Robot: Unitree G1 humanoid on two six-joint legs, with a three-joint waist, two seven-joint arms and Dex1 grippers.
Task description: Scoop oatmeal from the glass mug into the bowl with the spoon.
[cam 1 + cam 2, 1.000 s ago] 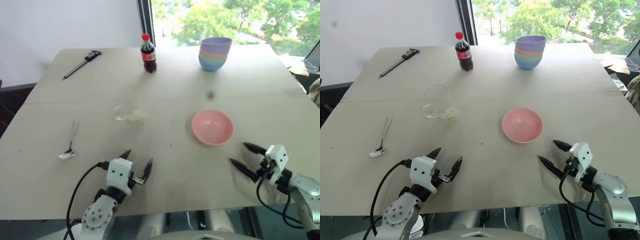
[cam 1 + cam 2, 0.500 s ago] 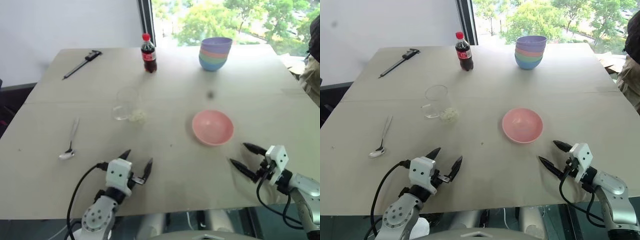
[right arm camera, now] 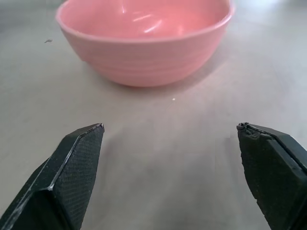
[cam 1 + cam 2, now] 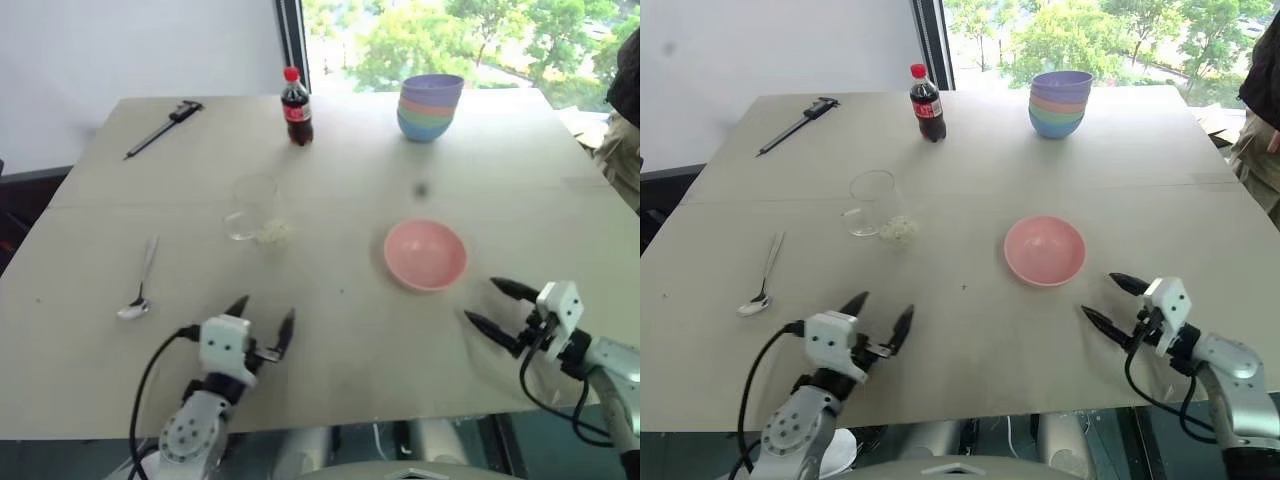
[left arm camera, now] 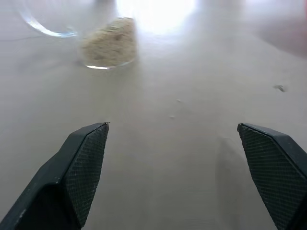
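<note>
We saw the table [image 4: 970, 160] laid out with the glass mug [image 4: 872, 203] standing upright left of its middle, and the oatmeal [image 4: 900, 230] lying in a small pale heap inside the mug, at its bottom. The pink bowl [image 4: 1044, 250] sat upright right of the middle, well apart from the mug. The spoon [image 4: 762, 277] lay flat near the left edge, its oval end toward us and its handle pointing away, well apart from the mug. At the far side stood the cola bottle [image 4: 927, 104], the stack of bowls [image 4: 1058, 104] to its right, and the dark caliper [image 4: 798, 125] near the far left corner. A person [image 4: 1260, 120] stood partly in view at the right edge. The left gripper [image 4: 878, 324] hovered over the near part of the table with its fingers spread wide and nothing between them, facing the oatmeal in its wrist view. The right gripper [image 4: 1112, 298] hung near the bowl's near right side, its fingers likewise spread wide and empty, and the bowl faced them in its wrist view, apart from both tips.
</note>
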